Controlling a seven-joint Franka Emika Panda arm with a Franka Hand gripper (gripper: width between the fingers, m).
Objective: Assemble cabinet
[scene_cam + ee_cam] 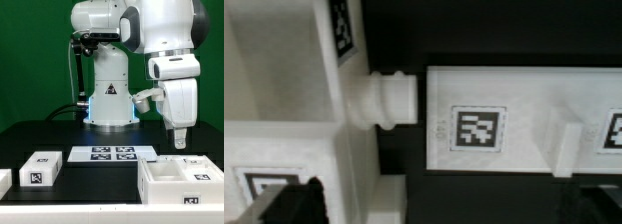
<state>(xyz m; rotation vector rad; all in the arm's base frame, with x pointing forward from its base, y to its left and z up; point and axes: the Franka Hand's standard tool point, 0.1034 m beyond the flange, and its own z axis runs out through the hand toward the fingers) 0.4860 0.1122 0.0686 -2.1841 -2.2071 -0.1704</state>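
Note:
The cabinet (165, 185), a large white open box with tags, stands at the front of the exterior view's right. My gripper (178, 140) hangs just above its far side, touching nothing. In the wrist view my gripper (446, 205) is open and empty, with its dark fingertips (287, 200) far apart at the frame's edge. Below it are a white tagged body with a round peg (388, 98) and, beside that, a flat white tagged panel (509, 125). A dark gap lies between the fingers.
The marker board (112, 153) lies flat in the middle, in front of the robot base. A small white tagged part (42, 166) sits on the exterior view's left, and another white piece (4, 181) lies at the left edge. The table is black.

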